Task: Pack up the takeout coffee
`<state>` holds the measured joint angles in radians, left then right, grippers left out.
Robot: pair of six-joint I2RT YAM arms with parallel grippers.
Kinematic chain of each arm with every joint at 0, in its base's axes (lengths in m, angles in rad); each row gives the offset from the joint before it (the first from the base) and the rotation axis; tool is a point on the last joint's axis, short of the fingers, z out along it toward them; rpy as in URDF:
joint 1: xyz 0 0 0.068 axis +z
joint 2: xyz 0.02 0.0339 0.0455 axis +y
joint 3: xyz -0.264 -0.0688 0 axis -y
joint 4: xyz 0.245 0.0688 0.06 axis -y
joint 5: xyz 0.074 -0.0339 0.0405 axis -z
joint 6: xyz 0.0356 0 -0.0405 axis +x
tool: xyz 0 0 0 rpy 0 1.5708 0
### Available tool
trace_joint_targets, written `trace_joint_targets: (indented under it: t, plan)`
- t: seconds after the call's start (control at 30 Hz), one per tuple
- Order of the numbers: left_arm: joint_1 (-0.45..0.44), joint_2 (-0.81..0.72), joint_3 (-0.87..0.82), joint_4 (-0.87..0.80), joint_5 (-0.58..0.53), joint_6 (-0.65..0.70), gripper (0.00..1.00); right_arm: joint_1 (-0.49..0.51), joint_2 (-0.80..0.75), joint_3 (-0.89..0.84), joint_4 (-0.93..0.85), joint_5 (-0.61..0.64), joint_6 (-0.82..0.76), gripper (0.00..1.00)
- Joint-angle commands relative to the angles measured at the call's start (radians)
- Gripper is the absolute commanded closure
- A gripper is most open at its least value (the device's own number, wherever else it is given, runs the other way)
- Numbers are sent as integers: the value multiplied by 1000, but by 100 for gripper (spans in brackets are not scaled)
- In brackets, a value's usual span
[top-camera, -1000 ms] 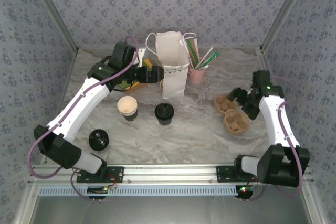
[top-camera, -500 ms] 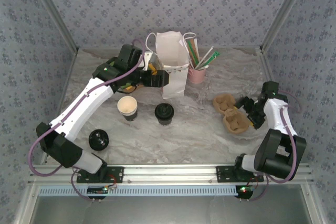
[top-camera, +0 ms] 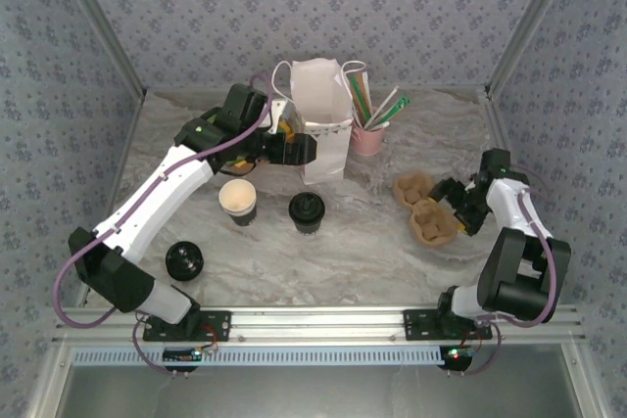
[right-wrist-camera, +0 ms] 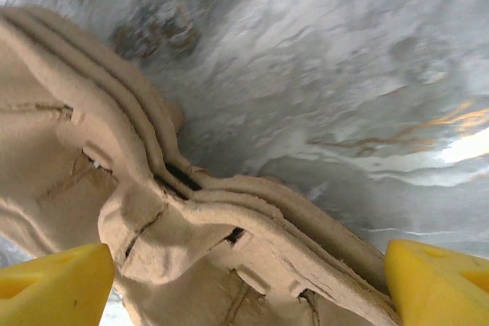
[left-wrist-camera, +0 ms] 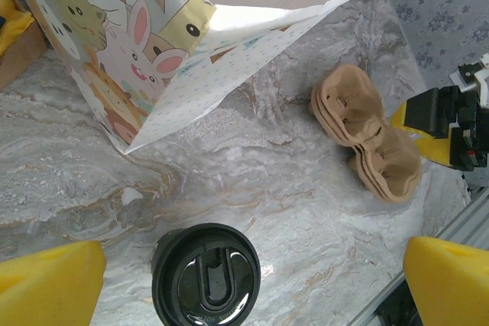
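Left fingers (left-wrist-camera: 53, 284): spread wide with nothing between the pads; the left gripper (top-camera: 297, 150) hangs released beside the side wall of the paper bag (top-camera: 323, 124).
Takeout coffee from the left fingers: the takeout coffee (left-wrist-camera: 205, 276) stands upright on the table below the open gap, closer to the pad at the picture's left in the wrist view and touching neither pad. From above it (top-camera: 307, 210) sits toward the arm bases from these fingertips, apart from them, in front of the bag.
Right fingers (right-wrist-camera: 53, 280): spread apart and clamping nothing; the right gripper (top-camera: 455, 195) is low at the outer edge of the cup carrier (top-camera: 423, 208).
Between the right fingers: the stacked pulp edge of the carrier (right-wrist-camera: 153, 211) fills the gap; I cannot tell whether either pad touches it.
Takeout coffee from the right fingers: well apart, on the far side of the carrier, toward the left arm.
Further out from the left fingers: a lidless cup (top-camera: 237, 199) stands just beside the coffee, and a loose black lid (top-camera: 183, 260) lies near the left arm's base.
Just right of the bag: a pink cup of straws (top-camera: 368, 136).
Surface: marbled table (top-camera: 353, 252).
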<state>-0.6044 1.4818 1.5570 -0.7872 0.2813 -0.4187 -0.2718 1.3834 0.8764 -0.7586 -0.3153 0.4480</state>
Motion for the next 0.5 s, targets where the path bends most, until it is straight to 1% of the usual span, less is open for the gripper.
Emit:
trace_joint_targets:
  t: [0.0,0.17,0.33,0.47]
  plan:
    - [-11,12,32,-19,20,11,0,50,-20,-36,3,-44,32,8]
    - [-22,15,22,-11,19,2,0,160,-62,-67,17,-28,114,9]
    - [-46,32,24,-8,14,-15,0,297,-76,-69,40,-2,201,9]
    - [-87,64,42,-15,-11,-33,1,361,-62,-56,47,8,215,10]
